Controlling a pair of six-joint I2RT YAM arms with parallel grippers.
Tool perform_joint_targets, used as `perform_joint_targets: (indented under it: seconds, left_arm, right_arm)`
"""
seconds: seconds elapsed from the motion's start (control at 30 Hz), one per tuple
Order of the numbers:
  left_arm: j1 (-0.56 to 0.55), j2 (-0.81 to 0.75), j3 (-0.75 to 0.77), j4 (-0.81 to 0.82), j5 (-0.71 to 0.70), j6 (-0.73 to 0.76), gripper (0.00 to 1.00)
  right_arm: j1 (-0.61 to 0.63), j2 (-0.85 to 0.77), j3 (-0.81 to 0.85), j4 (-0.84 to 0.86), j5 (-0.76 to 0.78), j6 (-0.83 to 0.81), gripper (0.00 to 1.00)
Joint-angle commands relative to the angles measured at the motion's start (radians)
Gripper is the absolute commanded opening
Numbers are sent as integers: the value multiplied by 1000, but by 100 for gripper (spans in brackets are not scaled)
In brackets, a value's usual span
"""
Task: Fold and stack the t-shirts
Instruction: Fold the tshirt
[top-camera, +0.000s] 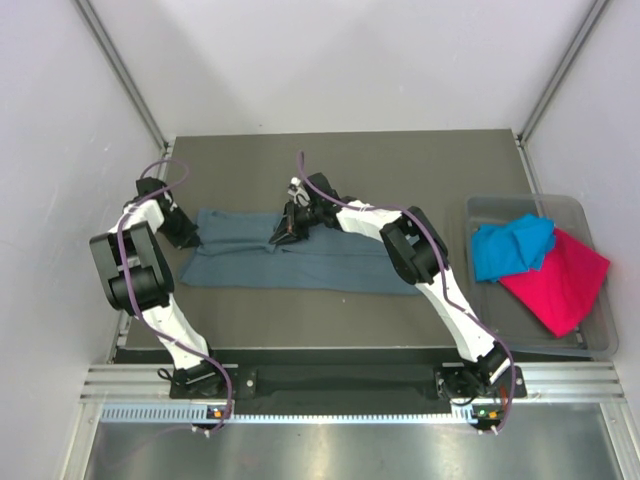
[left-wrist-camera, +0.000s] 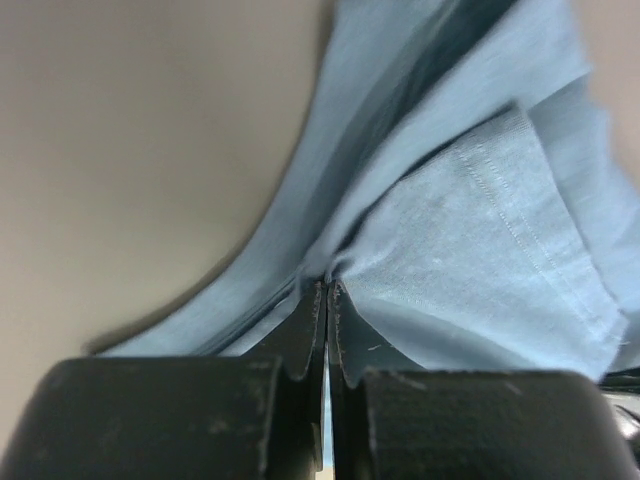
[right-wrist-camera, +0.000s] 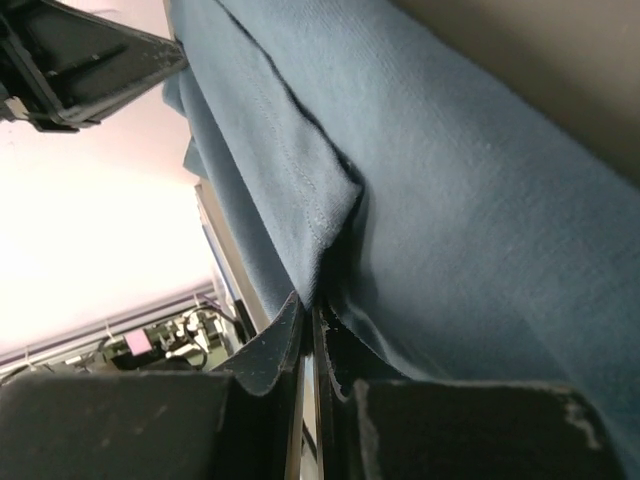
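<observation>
Pinched: slate-blue t-shirt (top-camera: 330, 265), by left hand (left-wrist-camera: 327, 293), right hand (right-wrist-camera: 312, 306) (mid-edge).

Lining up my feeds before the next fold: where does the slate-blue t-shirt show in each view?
Top external: the slate-blue t-shirt lies spread across the middle of the table.
Left wrist: it fills the right half, pinched in the left claw at bottom centre.
Right wrist: it covers the centre and right, pinched in the right claw.
Shared landmark: the bare table beside the shirt.

We see a grey tabletop (top-camera: 350, 165) with a clear tub (top-camera: 490, 205) at its right edge; a metal rail (top-camera: 340, 408), seemingly aluminium, runs along the near side.
</observation>
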Motion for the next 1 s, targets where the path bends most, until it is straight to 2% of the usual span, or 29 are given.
perform_joint_targets:
  seconds: [0.0,0.4,0.63,0.7,0.73,0.77,0.9,0.97]
  left_arm:
    - [10,-60,-33,-26,-76,16,0]
    - [10,-64,-43,-26,-139,20,0]
    - [11,-80,-47,-68,-189,42,0]
    - [11,-109,-58,-65,-167,42,5]
    - [10,-120,-64,-61,-147,40,16]
    - [10,-127,-63,-58,-133,40,20]
    - [11,-141,-40,-84,-84,20,25]
    - [10,-147,-33,-78,-38,7,26]
  right_arm:
    - [-6,-88,2,-28,-22,-36,4]
    - [-20,-74,52,-213,-28,-210,8]
    - [-17,-114,19,-190,-63,-204,8]
    - [-20,-139,22,-210,-43,-222,9]
    - [-20,-146,26,-219,-40,-237,9]
    - [-20,-150,34,-230,-33,-244,10]
    - [-8,-157,86,-253,-37,-244,10]
    - [0,-161,88,-221,-42,-233,14]
